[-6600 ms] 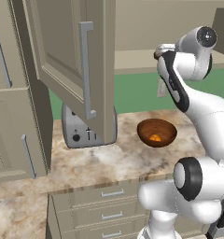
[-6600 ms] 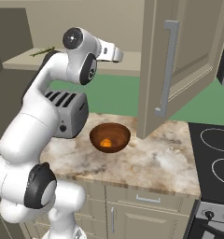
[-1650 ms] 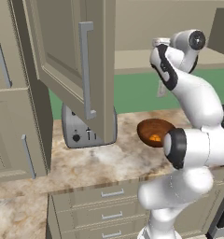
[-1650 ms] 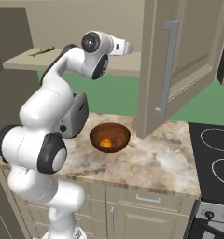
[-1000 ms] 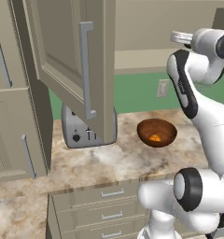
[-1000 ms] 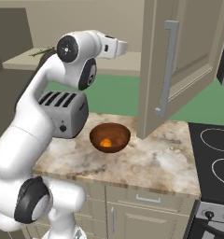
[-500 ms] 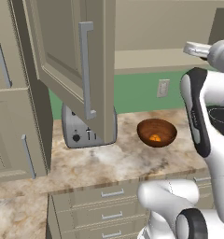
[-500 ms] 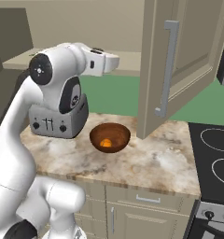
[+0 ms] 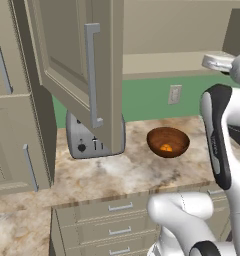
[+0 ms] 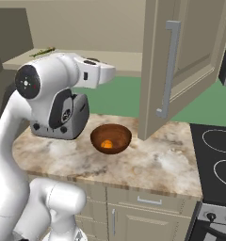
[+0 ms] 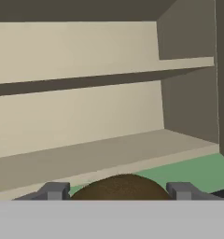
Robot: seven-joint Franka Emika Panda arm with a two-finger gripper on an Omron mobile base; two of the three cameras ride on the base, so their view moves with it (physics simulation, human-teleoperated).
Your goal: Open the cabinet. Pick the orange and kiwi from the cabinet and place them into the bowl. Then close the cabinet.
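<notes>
Claw (image 11: 115, 190) clamped on the kiwi (image 11: 119, 186), raised in front of the open cabinet (image 9: 87, 75). Orange (image 10: 106, 143) lies inside the bowl (image 10: 111, 138), on the tabletop (image 10: 152, 162) beside the toaster (image 9: 84, 140).

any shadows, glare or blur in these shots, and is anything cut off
Left base view: flat rendered light, sharp, no glare; the open cabinet door shades the toaster behind it. Right base view: the bowl is dark inside around the orange. Hand view: the shelves go dim toward the right wall; the brown kiwi between the fingertips is cut off at the bottom.
</notes>
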